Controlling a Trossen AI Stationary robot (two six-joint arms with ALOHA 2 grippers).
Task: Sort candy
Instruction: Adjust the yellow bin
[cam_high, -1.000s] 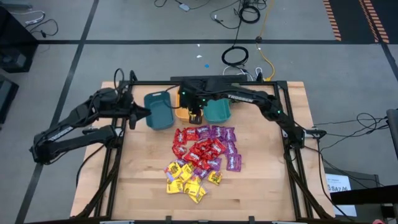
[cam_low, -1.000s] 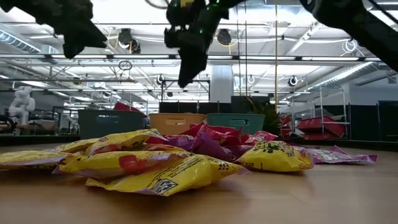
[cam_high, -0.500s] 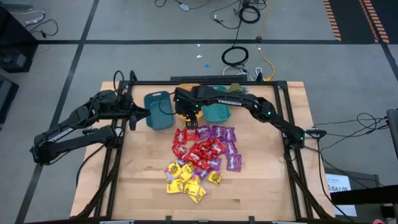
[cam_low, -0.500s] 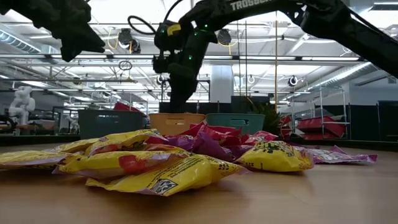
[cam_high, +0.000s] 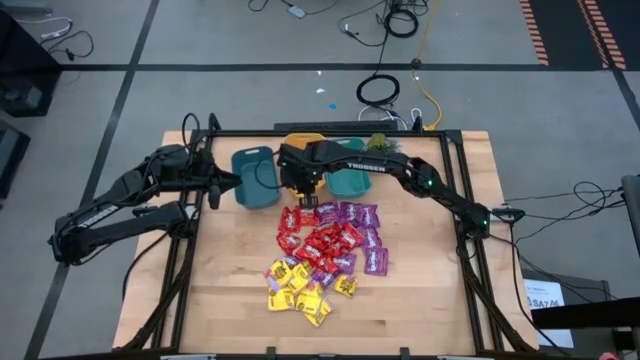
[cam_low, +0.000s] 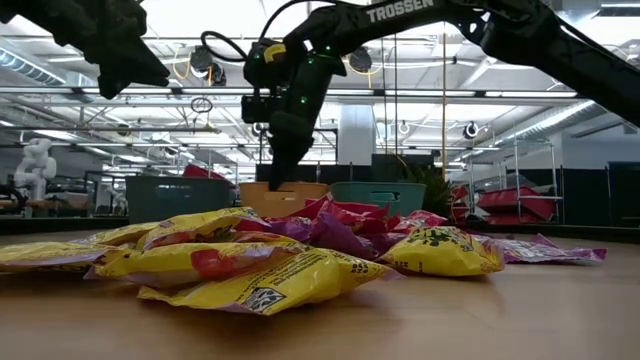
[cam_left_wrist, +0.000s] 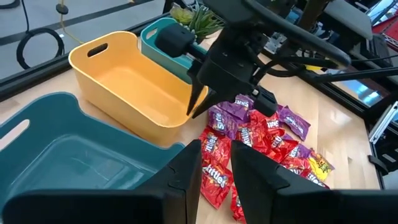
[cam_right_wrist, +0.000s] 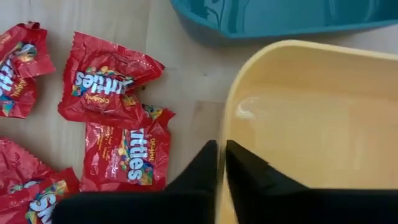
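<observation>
candy (cam_high: 322, 251) heaped near bins (cam_high: 256, 178)

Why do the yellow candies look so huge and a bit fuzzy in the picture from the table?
In the low view the yellow candy lies right by the camera, so it looms large and soft; the bins behind look small. In the high view the same candy looks tiny.

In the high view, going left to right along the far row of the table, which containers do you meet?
Teal bin → orange bin, partly under the right arm → second teal bin.
</observation>
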